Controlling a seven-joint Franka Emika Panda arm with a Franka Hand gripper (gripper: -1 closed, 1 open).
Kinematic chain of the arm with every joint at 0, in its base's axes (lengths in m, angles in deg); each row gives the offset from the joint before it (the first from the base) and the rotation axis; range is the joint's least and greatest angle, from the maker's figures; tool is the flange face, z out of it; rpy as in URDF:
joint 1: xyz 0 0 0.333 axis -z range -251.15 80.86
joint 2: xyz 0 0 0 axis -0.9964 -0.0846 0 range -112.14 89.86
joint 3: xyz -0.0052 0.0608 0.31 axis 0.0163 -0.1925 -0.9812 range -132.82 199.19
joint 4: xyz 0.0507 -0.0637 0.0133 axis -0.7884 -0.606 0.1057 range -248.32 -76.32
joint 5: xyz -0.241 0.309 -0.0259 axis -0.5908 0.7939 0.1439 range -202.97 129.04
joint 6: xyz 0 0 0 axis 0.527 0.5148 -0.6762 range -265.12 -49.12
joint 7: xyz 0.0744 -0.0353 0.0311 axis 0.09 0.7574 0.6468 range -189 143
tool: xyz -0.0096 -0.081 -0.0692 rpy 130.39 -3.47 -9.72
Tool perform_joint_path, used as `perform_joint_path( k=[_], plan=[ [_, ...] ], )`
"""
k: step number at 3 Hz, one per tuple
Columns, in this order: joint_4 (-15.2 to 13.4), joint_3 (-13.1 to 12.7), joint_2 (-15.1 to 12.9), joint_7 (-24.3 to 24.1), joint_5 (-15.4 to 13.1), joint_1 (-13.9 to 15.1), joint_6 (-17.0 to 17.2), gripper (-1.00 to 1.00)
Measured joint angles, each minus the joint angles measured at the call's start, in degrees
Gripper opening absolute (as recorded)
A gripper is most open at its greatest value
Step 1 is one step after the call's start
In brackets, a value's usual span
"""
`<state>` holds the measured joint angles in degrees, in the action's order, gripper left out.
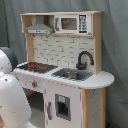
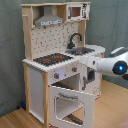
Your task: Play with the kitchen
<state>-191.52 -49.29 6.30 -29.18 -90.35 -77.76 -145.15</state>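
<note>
A: Where is the end effector (image 2: 84, 61)?

B: In the second exterior view it sits at the front edge of the toy kitchen (image 2: 52, 70), just beside the knob panel and above the oven door (image 2: 70, 104), which hangs open and tilted outward. Whether it is released or clenched, I cannot tell; the arm's own body hides the tip.

A: And the kitchen itself?

B: It stands upright on the wooden floor (image 2: 15, 119) against a grey curtain. On its counter (image 1: 100, 80) the red-ringed hob (image 1: 34, 66) lies beside the sink (image 1: 72, 74) with the black faucet (image 1: 84, 59); the grey hood (image 1: 39, 29) and a microwave (image 1: 70, 23) sit above.

A: What could go wrong from here?

B: My guess: the arm is close to the open door, so a downward or sideways sweep could strike it and strain the hinge. A hard push on the panel could also shift or tip the light kitchen.

A: The arm's pose?

B: In the second exterior view it reaches in roughly level from the second exterior view's right. In the first exterior view only its white links (image 1: 11, 100) fill the lower corner on the first exterior view's left.
</note>
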Motion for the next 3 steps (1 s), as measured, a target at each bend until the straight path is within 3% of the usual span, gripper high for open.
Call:
perform_joint_path(
  k=[2, 3],
  plan=[
    [-0.01, -7.43, 0.1, -0.01, -7.95, 5.76, -0.24, 1.0],
    [-0.01, -11.96, 0.34, -0.14, -11.91, 10.19, -1.03, 1.0]
  ],
)
